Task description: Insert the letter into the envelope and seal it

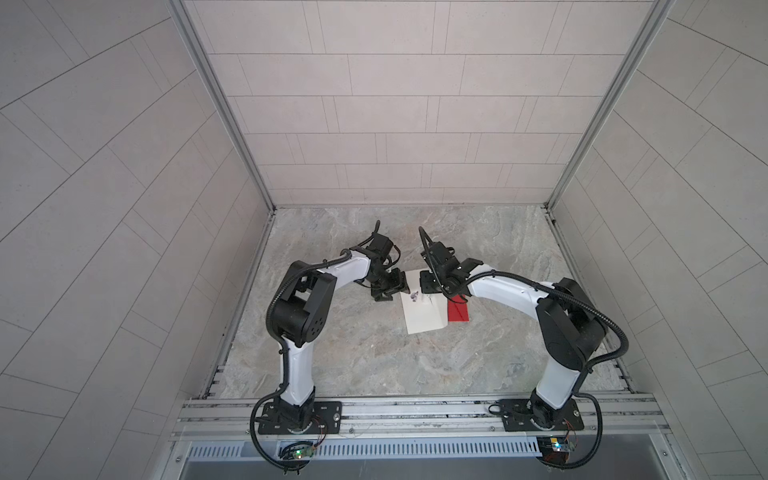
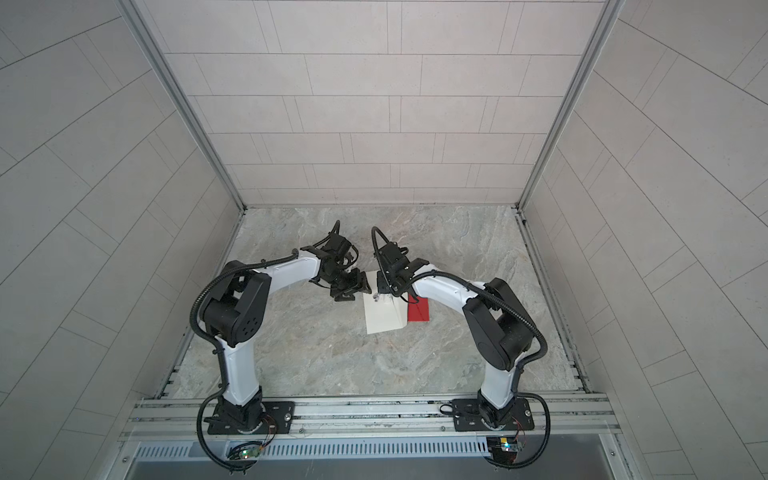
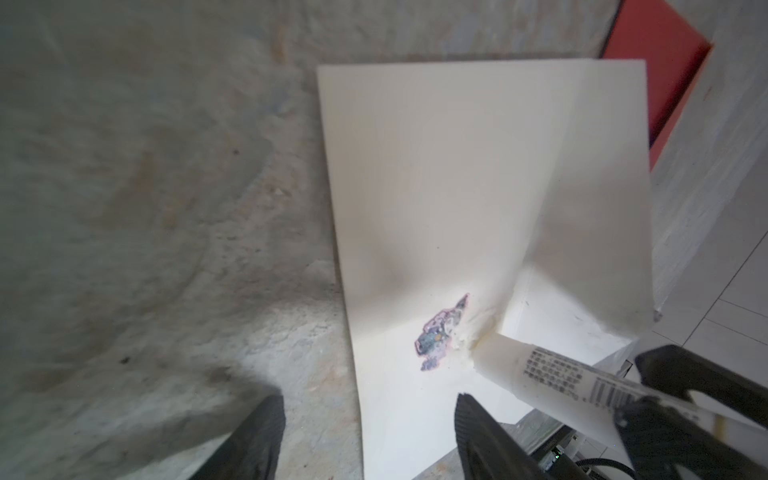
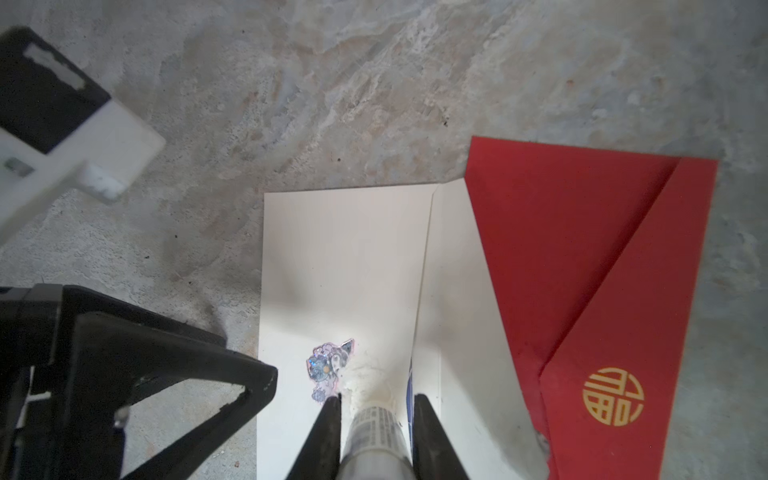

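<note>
The cream paper envelope lies on the marble bench, flap lifted, beside a red folded paper. Right tool pinches a white printed tube, nozzle on the envelope; left tool spread alongside. Unpinned, the envelope might skid, smearing glue.

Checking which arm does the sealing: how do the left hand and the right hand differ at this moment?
The left hand is open and empty; the right hand is shut on a white tube. The left hand straddles the edge of the white envelope; the right hand sits over it, with the tube tip on the paper beside the sticker. Both are black and work at the same end of the envelope.
</note>
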